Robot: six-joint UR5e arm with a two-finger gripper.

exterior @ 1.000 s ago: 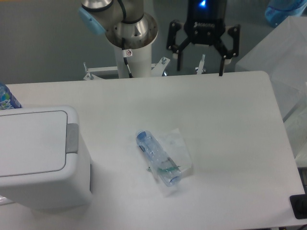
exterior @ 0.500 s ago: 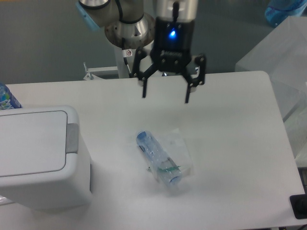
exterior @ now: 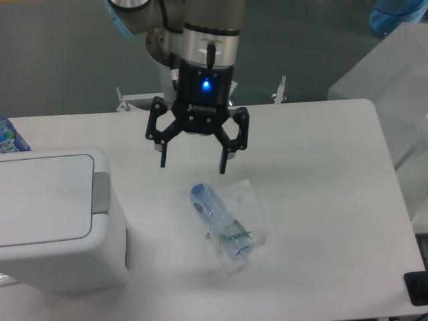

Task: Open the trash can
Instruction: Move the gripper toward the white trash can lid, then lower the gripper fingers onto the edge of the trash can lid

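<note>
Over the last sec the gripper (exterior: 192, 166) has been carried from the far right table edge leftward and down, approx. halfway toward the trash can (exterior: 57, 221). Jaws are spread wide, nothing held. The can sits at the near-left table corner, lid shut, grey push tab (exterior: 100, 193) untouched. The clear plastic bottle (exterior: 219, 220) lies unmoved, just below the fingertips. Judged: approach phase, opening not yet begun.

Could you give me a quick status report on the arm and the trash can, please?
End effector open, empty, above the table. Trash can at left, lid shut, grey tab untouched. Clear bottle lies mid-table, off the direct path.
</note>
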